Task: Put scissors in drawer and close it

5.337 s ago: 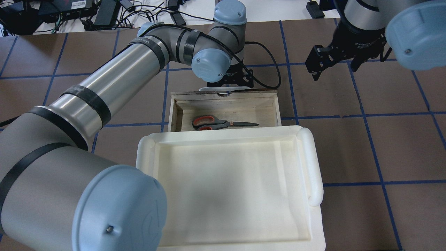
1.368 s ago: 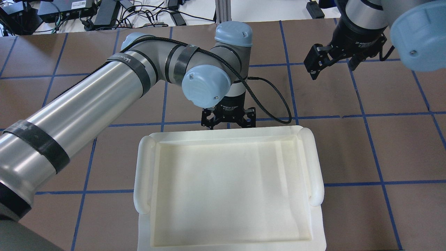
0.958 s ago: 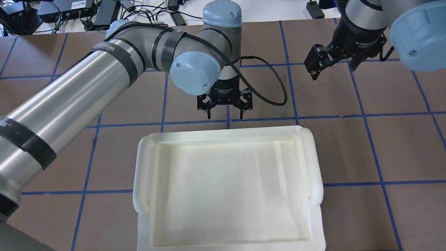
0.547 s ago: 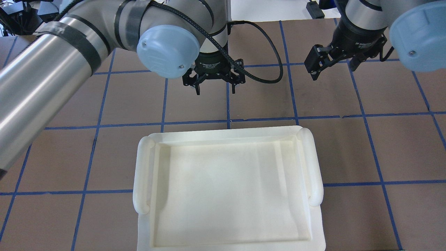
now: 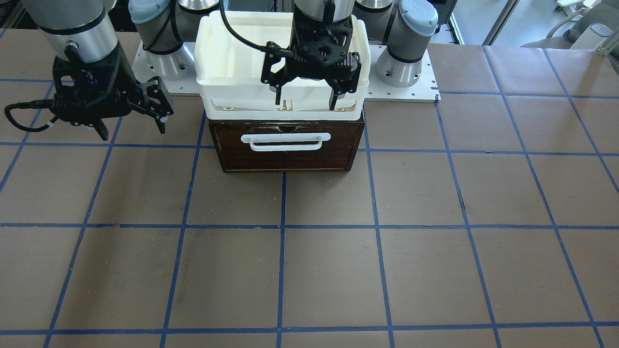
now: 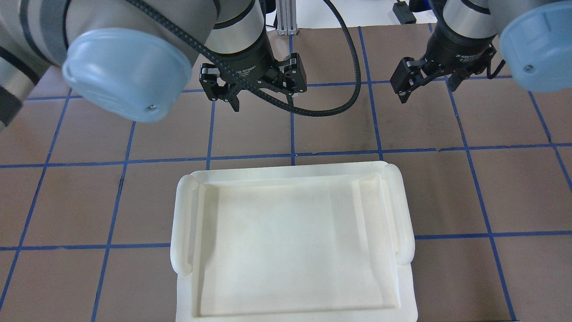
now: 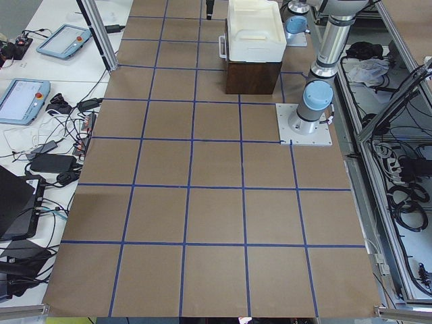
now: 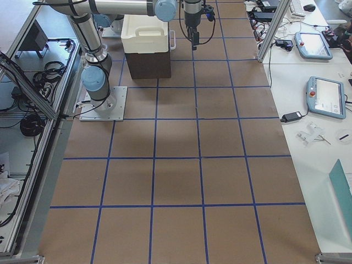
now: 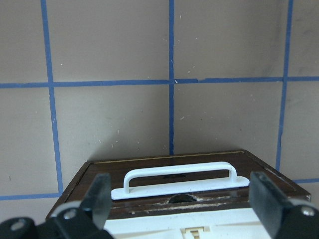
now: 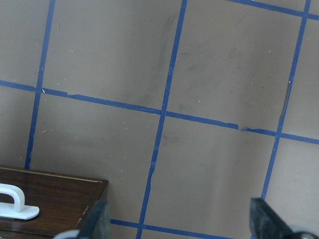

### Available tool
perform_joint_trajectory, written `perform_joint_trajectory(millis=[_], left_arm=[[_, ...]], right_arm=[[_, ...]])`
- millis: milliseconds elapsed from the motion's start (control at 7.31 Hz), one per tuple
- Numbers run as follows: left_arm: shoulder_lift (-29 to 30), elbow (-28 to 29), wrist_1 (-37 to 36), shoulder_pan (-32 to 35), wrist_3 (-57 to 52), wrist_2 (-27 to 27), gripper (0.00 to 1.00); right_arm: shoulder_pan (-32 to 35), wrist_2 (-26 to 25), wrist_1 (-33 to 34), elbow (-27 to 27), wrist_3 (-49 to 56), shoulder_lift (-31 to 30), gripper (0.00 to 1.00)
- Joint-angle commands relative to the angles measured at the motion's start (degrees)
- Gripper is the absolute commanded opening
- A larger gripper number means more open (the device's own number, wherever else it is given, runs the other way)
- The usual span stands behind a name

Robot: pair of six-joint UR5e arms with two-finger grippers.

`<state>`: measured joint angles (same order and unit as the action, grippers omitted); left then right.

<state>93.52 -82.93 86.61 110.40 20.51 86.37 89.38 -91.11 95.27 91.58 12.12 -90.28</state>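
The drawer [image 5: 287,155] stands shut, its dark brown front flush with the case and its white bar handle [image 5: 285,141] free. The scissors are hidden. My left gripper [image 5: 305,103] hangs open and empty above the drawer front, clear of the handle. The left wrist view looks down between its fingers [image 9: 101,191] at the handle [image 9: 179,177]. My right gripper [image 5: 131,131] is open and empty over bare table beside the drawer. A corner of the drawer front [image 10: 55,199] shows in the right wrist view.
A white plastic tub [image 6: 183,223] sits on top of the dark case [image 7: 253,77], covering it from above. Brown table paper with a blue tape grid stretches in front. Both arm bases [image 5: 404,53] stand behind the case. Tablets and cables lie on the side benches.
The open drawer with the scissors inside has slid shut under the tub. My left gripper then let go of the handle, opened and rose away. My right gripper stayed put.
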Motion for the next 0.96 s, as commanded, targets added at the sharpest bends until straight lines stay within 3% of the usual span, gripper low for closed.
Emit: perform_joint_trajectory(millis=[0,411,821], left_arm=[[-5.95,-6.08,0.05,-4.28,-1.86,0.11,1.0],[-9.66,-7.51,0.57,-17.63,-13.19,-1.82,1.0],[-7.21,-7.0,3.13,-19.87,-15.86,-1.56,1.0]], right_arm=[[0.0,-0.03,0.0,0.0,-0.08,0.1,1.0],[0.0,-0.03,0.0,0.0,0.01,0.01,1.0],[0.0,-0.12,0.0,0.0,0.62,0.01,1.0]])
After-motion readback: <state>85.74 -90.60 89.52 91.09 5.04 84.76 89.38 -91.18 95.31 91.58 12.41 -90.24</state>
